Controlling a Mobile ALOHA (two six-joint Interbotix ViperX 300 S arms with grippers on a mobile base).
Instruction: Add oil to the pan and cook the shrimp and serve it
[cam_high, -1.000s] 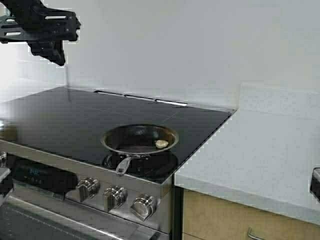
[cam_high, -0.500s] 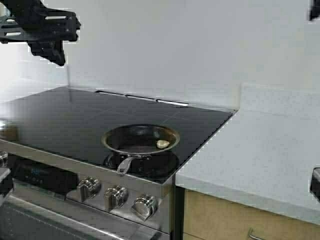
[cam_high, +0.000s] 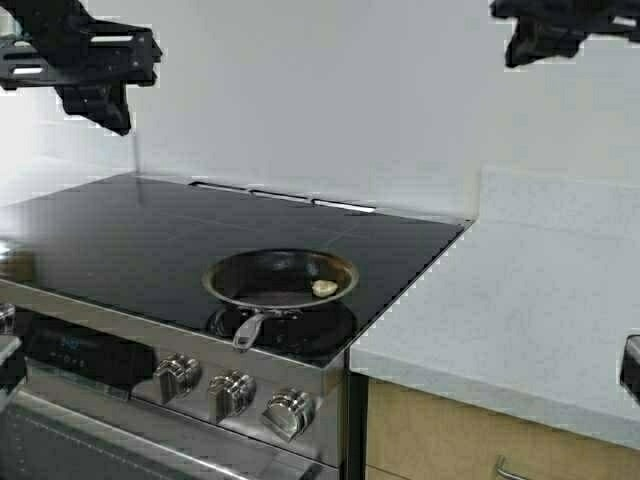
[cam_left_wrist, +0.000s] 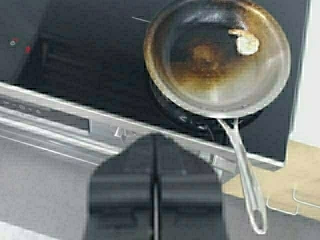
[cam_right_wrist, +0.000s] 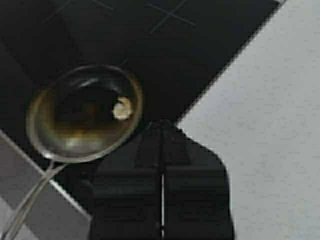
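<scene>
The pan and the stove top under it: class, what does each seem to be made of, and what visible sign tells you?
The pan: probably polished steel, given its bright reflective rim and handle; the inside is browned. The stove top: likely black glass-ceramic, being flat, glossy and faintly reflective.

A black glass cooktop (cam_high: 150, 240) tops a steel stove with knobs (cam_high: 232, 394) along its front. A white counter (cam_high: 520, 300) adjoins it, above a wooden drawer (cam_high: 450, 440).
</scene>
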